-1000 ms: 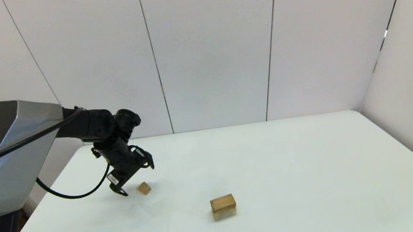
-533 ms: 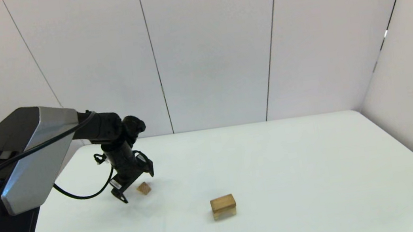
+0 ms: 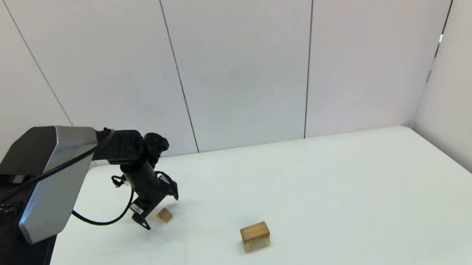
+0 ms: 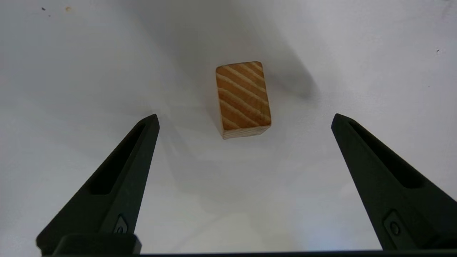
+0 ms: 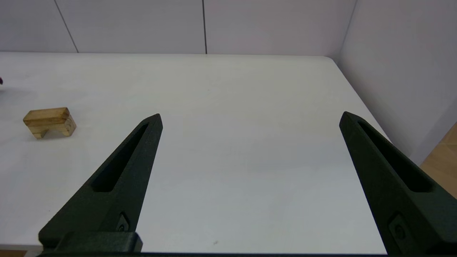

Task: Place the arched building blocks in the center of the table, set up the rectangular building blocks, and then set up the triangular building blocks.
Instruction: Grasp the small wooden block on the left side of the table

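The left claw (image 4: 244, 119) hangs above the white counter (image 4: 71, 71), fingers (image 4: 121, 171) spread wide. A small grain-striped wooden block (image 4: 242, 98) rests on the counter just beyond the fingertips, untouched.

Pale panelled walls (image 3: 244, 58) with dark seams; wooden floor (image 5: 441, 160) at right

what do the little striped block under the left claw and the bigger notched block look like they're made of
The small light-brown striped block beneath the open left claw looks like unpainted softwood: bold pale and orange grain bands cross its face, with a matte, unvarnished look. The larger light-brown notched block also looks like bare wood, with faint grain and a duller surface; whether it carries a clear coat cannot be told.
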Available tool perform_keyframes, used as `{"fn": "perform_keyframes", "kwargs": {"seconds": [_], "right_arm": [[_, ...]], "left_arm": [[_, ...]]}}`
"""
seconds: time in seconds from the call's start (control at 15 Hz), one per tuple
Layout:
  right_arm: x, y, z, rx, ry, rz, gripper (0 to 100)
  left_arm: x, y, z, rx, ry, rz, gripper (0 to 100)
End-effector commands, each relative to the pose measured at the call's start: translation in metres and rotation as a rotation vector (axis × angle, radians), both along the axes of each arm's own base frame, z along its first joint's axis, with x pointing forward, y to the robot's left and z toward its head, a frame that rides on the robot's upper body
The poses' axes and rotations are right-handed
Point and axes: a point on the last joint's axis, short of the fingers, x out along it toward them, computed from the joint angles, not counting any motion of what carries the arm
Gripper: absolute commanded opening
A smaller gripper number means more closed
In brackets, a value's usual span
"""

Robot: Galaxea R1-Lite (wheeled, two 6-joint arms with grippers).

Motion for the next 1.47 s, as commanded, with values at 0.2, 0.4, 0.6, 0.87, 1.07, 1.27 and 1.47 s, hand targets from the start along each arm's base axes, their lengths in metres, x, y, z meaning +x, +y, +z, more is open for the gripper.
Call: {"fn": "perform_keyframes", "kwargs": {"seconds": [0.2, 0.4, 0.6, 0.87, 1.07, 1.27, 1.47], "right_arm": [[0.0, 0.0, 0.0, 0.0, -0.002, 0.0, 100], [0.0, 0.0, 0.0, 0.0, -0.001, 0.0, 100], [0.0, 0.0, 0.0, 0.0, -0.001, 0.0, 100], [0.0, 0.0, 0.0, 0.0, -0.001, 0.0, 100], [0.0, 0.0, 0.0, 0.0, -0.002, 0.0, 100], [0.0, 0.0, 0.0, 0.0, -0.001, 0.0, 100], [0.0, 0.0, 0.0, 0.0, -0.001, 0.0, 100]], "left_arm": [[0.002, 0.001, -0.001, 0.002, 0.03, 0.022, 100], [0.003, 0.003, 0.0, 0.0, 0.029, 0.028, 100], [0.003, 0.004, 0.002, 0.001, 0.032, 0.029, 0], [0.003, 0.004, 0.002, 0.002, 0.036, 0.031, 0], [0.003, 0.004, -0.003, 0.005, 0.048, 0.029, 0], [0.004, 0.004, -0.006, 0.006, 0.054, 0.029, 0], [0.003, 0.004, 0.009, 0.003, 0.019, 0.022, 0]]}}
